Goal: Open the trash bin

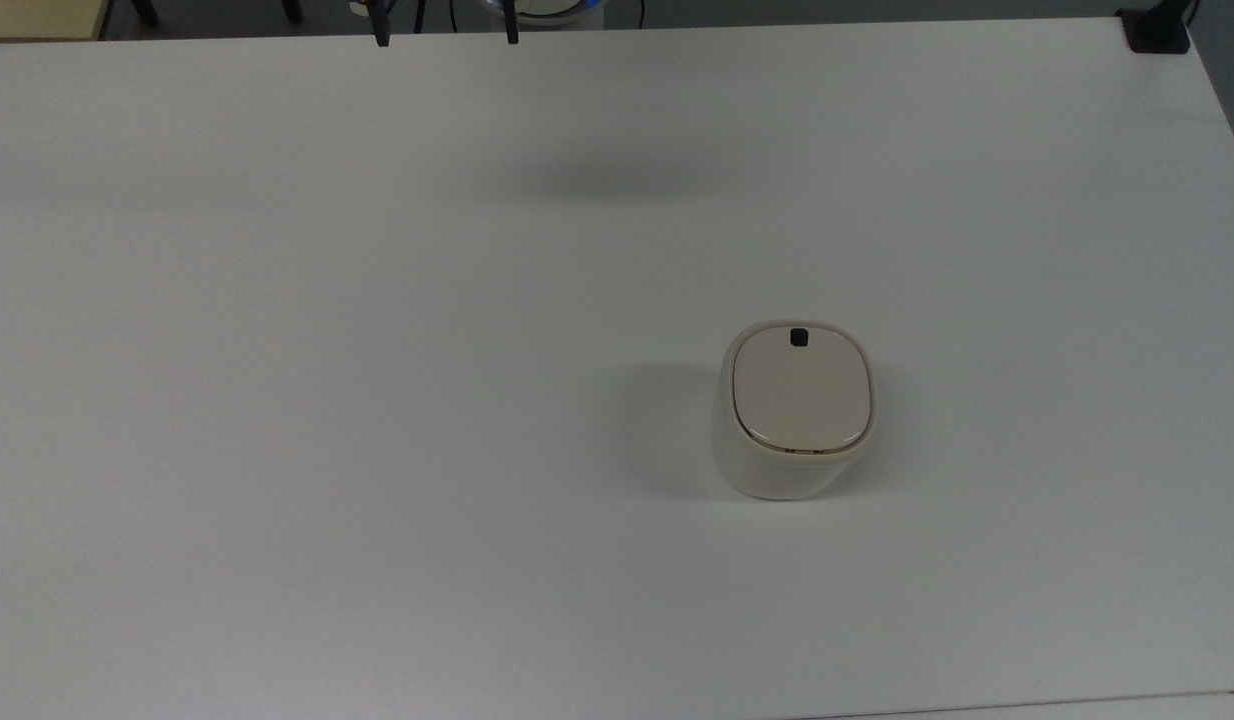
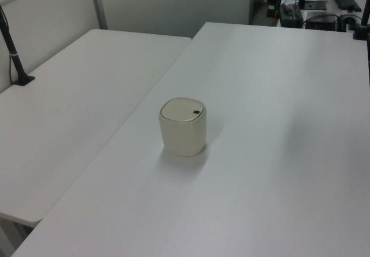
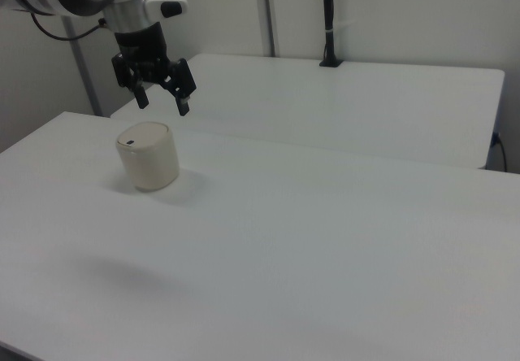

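Note:
The trash bin [image 1: 795, 420] is a small cream-white tub standing on the white table, right of centre in the top view. Its beige lid [image 1: 799, 392] lies flat and shut, with a black square button [image 1: 798, 337] at the edge nearest the top view's upper side. The bin [image 2: 183, 131] stands mid-table in the left view and the bin [image 3: 148, 159] at the right view's left. My gripper [image 3: 163, 101] hangs in the air well above the table, open with nothing between its fingers. Its two black fingertips poke in at the top view's upper edge, gripper [image 1: 446, 38].
The white table [image 1: 377, 400] spreads wide around the bin. A second white table [image 2: 75, 112] adjoins it on the left view's left, carrying a black clamped pole [image 2: 14, 54]. A black mount [image 1: 1157, 30] sits at the top view's upper right corner.

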